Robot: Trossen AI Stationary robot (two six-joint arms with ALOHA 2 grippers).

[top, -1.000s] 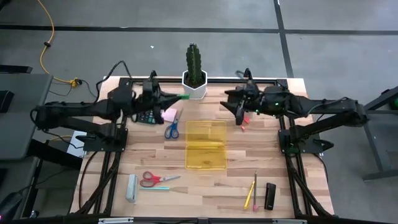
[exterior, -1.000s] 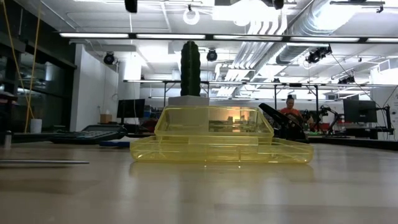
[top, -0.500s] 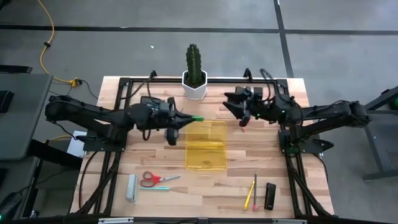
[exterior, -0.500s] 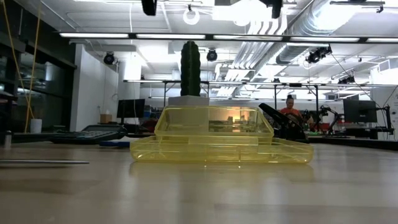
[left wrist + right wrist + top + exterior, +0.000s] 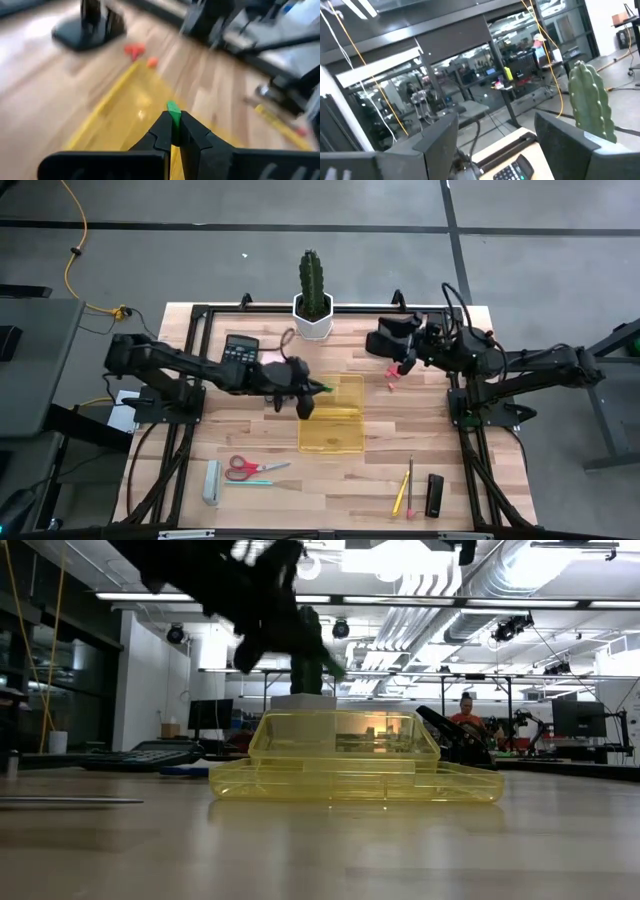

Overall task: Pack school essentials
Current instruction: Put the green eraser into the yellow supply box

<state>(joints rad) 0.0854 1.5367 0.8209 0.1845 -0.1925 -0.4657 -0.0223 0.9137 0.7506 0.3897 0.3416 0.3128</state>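
My left gripper (image 5: 173,131) holds a green piece (image 5: 173,111) above the yellow case (image 5: 333,415). My right gripper (image 5: 385,347), far right, stands wide.

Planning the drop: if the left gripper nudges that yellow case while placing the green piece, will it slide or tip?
The yellow case looks like thin clear plastic and lies open with its base flat and its lid tilted up, so tipping seems unlikely. Probably light, it may slide on the smooth wooden table. The left gripper, shut on the green piece, hovers above it.
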